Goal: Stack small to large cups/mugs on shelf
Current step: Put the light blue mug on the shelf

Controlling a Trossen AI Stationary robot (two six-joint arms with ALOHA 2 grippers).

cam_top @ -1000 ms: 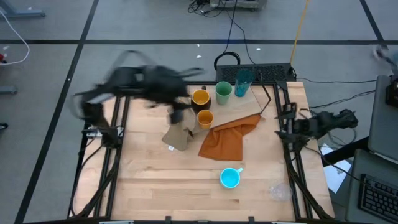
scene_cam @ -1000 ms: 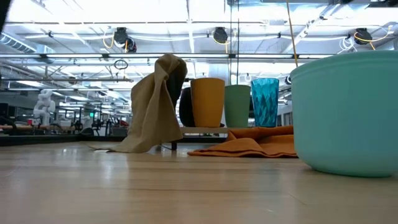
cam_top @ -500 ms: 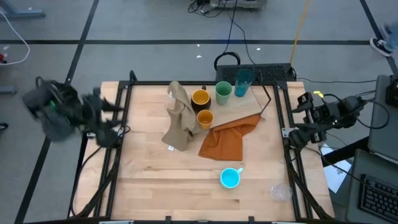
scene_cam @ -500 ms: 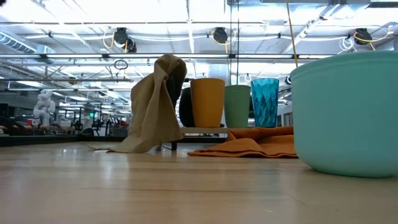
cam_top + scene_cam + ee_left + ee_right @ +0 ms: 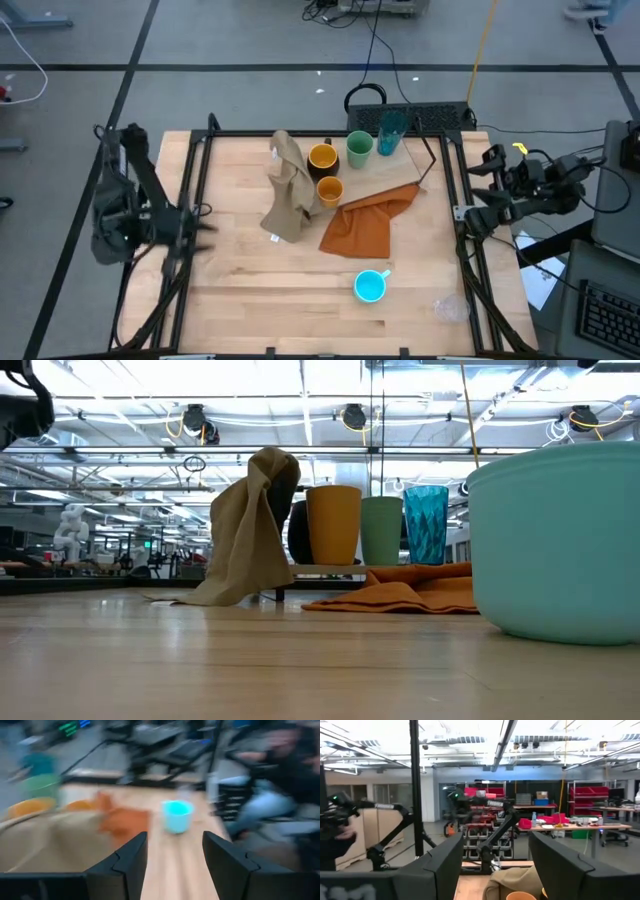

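On the shelf (image 5: 322,568) at the far middle stand the yellow mug (image 5: 322,156), the light green cup (image 5: 359,148) and the teal tumbler (image 5: 391,130). The small orange cup (image 5: 329,190) sits just in front of them. The cyan mug (image 5: 370,286) and a clear glass (image 5: 450,307) stand on the tabletop near the front. My left gripper (image 5: 203,224) hangs open at the table's left edge, facing across the table, with nothing between its fingers (image 5: 131,860). My right gripper (image 5: 491,166) is open at the right edge, tipped a little upward.
A tan cloth (image 5: 288,190) stands draped upright left of the yellow mug. An orange cloth (image 5: 368,222) lies crumpled on the tabletop right of the orange cup. Black frame rails (image 5: 190,190) run along both table sides. A person sits at the table's near side.
My left arm has swung back from above the tan cloth to the table's left edge, then toward the near edge and lower, turning to face across the table. My right gripper has drawn back toward the right edge and tipped upward. The cloth and cups have stayed put.
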